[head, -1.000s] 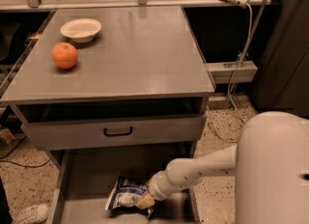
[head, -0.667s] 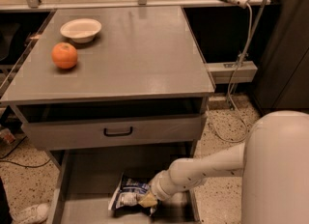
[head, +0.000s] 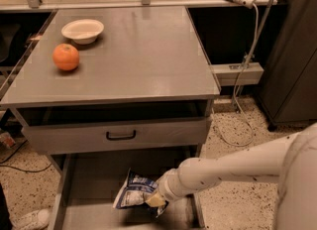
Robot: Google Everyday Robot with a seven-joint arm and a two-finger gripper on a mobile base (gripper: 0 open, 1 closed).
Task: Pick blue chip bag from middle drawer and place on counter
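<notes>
Now the blue chip bag [head: 132, 193] sits a touch higher than a second ago, tilted, a shadow beneath it on the middle drawer [head: 89, 174]. Down at 6 o'clock the gripper [head: 156, 202] pinches the bag's crinkled foil right edge, and the smooth white arm has shifted. Up on the matte grey counter [head: 133, 55], the round orange [head: 66, 57] and the shallow white bowl [head: 82, 29] hold at 10 o'clock.

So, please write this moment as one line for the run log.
phase: pick | gripper: at blue chip bag | bag: in middle drawer | counter: orange, bowl
</notes>
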